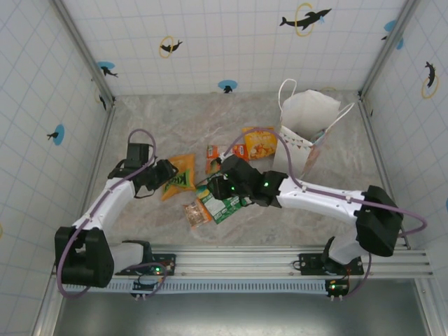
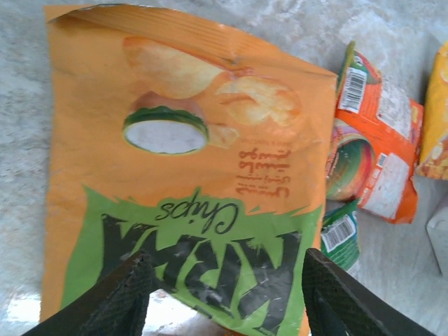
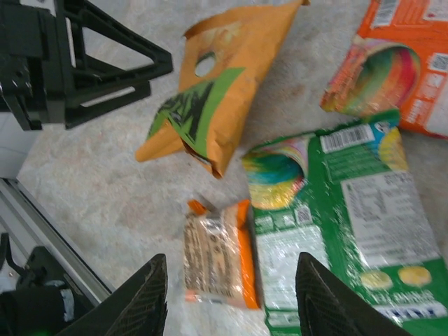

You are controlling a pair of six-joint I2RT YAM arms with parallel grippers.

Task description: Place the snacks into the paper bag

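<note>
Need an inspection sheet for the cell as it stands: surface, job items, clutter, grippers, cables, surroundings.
Surface: marbled table, packets scattered mid-table.
Job's things: white paper bag upright at back right, mouth open. Lying outside it are the orange chips packet, green packet, small brown packet, orange packet and yellow packet.
Clutter: nothing seen.
Grippers: left gripper open, fingers either side of the chips packet's end. Right gripper part open over the green packet's left end.
Cables: purple cable looped along each arm, no snag seen.
Surroundings: tiled walls with dolphin stickers; metal rail at near edge.
</note>
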